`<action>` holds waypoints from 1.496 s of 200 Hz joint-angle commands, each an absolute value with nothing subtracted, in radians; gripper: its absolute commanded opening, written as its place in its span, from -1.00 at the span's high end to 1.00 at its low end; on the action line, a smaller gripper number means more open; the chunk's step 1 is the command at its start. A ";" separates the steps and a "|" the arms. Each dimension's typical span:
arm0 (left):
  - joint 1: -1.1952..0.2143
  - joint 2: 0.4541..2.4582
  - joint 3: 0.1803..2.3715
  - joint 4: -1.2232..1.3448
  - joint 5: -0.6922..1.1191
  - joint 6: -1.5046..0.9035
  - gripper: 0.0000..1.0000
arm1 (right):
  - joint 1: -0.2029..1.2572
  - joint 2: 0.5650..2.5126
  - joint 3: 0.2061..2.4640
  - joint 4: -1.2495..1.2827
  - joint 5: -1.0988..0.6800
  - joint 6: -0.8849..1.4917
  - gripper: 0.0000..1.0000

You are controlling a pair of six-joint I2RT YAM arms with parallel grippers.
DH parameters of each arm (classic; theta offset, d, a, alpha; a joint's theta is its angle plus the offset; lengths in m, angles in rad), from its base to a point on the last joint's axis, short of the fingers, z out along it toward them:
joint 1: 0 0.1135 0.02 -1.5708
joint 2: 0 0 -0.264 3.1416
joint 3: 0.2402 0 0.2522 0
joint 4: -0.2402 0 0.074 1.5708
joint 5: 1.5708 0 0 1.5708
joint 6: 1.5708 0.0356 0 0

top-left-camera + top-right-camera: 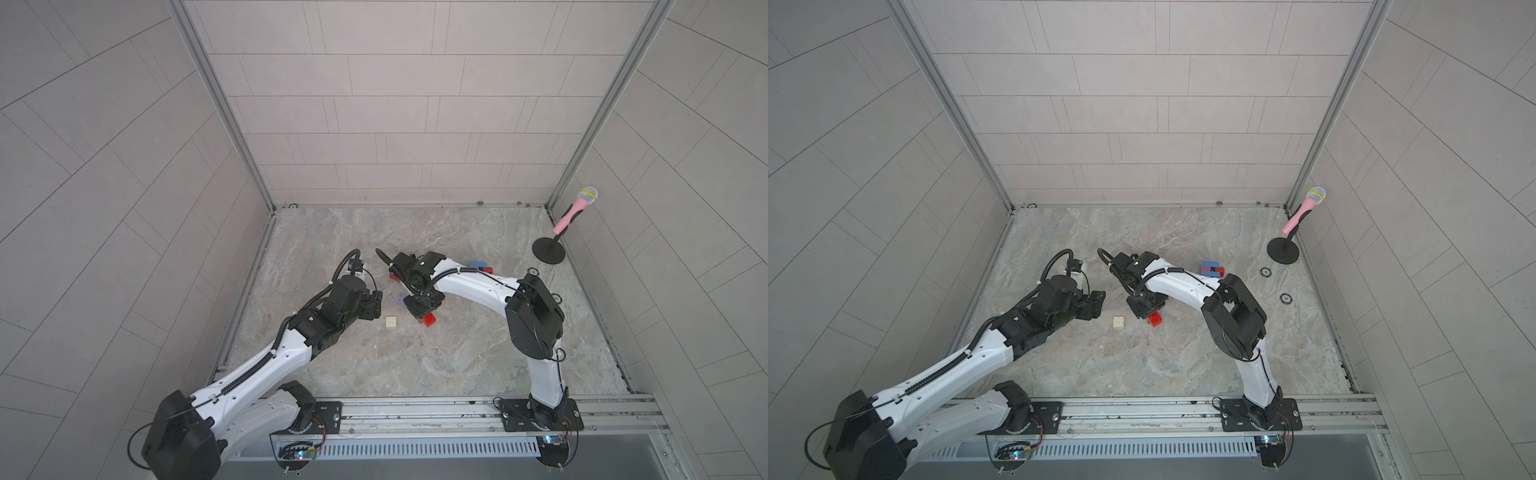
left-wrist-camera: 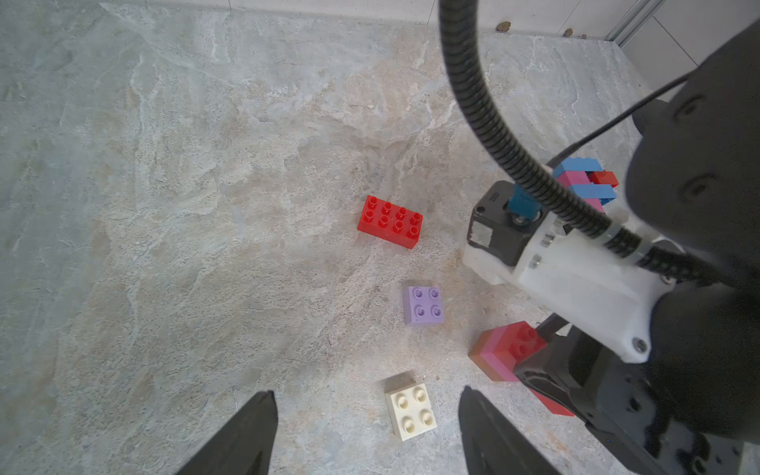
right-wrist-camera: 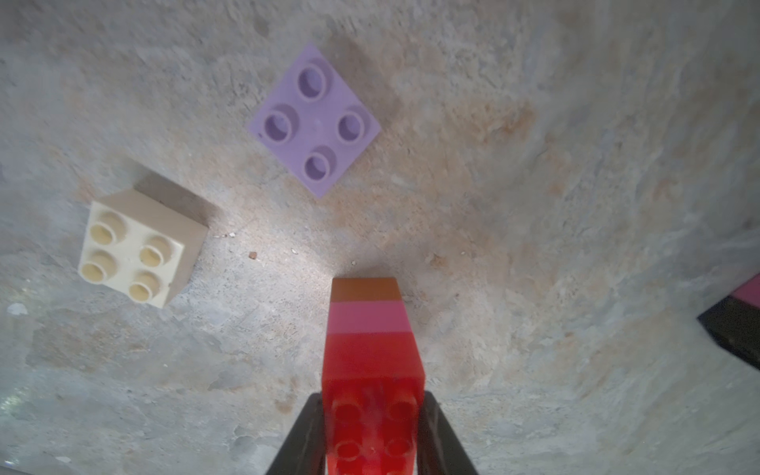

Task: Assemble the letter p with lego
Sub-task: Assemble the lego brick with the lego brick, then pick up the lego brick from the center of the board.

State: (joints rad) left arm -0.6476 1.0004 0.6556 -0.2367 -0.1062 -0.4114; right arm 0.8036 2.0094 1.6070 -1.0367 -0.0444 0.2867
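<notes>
Though nowhere near a readable p yet, looks like a decent start. Widely spread jaws on the left gripper [image 2: 366, 395], gripping nothing, with a cream brick [image 2: 411, 411] loose between them, nearer one side. Past those jaws, a lilac brick [image 3: 314, 119], also loose, just ahead of the right gripper [image 3: 372, 395]. Clamped tight there on a red-pink-brown stack [image 3: 370, 329], brown end out front; touching the table [image 3: 575, 164] or not, can't tell. Well behind those jaws, a blue-pink-red cluster [image 1: 1212, 269]. Probably left to do: joining stack, cluster and loose bricks.
</notes>
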 commanded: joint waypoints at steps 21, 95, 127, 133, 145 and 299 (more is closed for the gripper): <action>-0.642 0.986 0.658 -0.238 -0.135 -0.416 -0.53 | 0.759 2.076 1.573 -1.045 -0.071 -0.052 0.81; -0.642 0.988 0.665 -0.244 -0.155 -0.415 -0.53 | 0.750 2.034 1.572 -1.006 -0.128 -0.095 0.11; -0.642 0.984 0.670 -0.253 -0.163 -0.415 -0.53 | 0.751 1.992 1.588 -1.006 -0.136 -0.083 -0.06; -0.641 0.983 0.671 -0.255 -0.164 -0.414 -0.53 | 0.751 1.984 1.592 -1.009 -0.139 -0.082 -0.09; -0.642 0.982 0.673 -0.258 -0.163 -0.415 -0.53 | 0.751 1.967 1.596 -1.015 -0.141 -0.077 -0.18; -0.643 1.312 1.004 -0.550 -0.090 -0.362 -0.51 | 0.538 1.590 1.523 -0.845 -0.165 0.165 -0.14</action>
State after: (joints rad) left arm -0.6472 1.2594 0.9321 -0.4271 -0.0971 -0.3893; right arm 0.5594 1.6363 1.5620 -0.9005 -0.1516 0.1200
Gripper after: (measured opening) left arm 0.759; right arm 0.573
